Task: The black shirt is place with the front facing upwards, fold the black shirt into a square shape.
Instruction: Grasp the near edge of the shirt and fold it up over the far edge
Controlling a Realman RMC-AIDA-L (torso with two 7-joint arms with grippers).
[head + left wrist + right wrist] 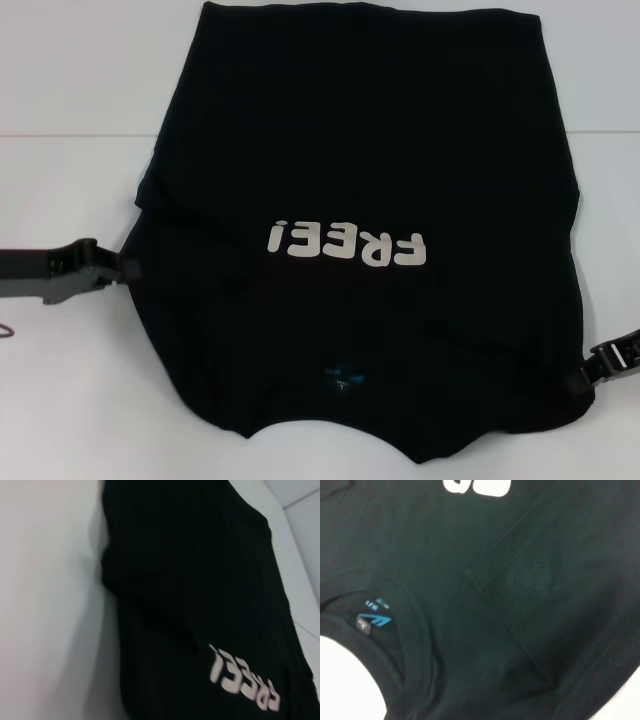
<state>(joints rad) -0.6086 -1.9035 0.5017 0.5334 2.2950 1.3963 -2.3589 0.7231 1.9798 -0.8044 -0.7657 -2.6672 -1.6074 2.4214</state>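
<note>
The black shirt (pixel 350 150) lies front up on the white table (pixel 70 190), its neck toward me. Its cream "FREE!" lettering (pixel 347 243) reads upside down, and the small blue neck label (pixel 345 377) shows at the collar. Both sleeves look folded in over the body. My left gripper (pixel 112 268) is at the shirt's left edge, level with the lettering. My right gripper (pixel 600 365) is at the shirt's near right edge. The left wrist view shows the shirt (pixel 190 580) and its lettering (pixel 242 680). The right wrist view shows the collar label (pixel 372 621) and a folded sleeve edge (pixel 490 575).
Bare white table surface surrounds the shirt on the left and right. A seam in the table (pixel 70 133) runs across at the far side. A thin cable loop (pixel 8 330) shows at the left border.
</note>
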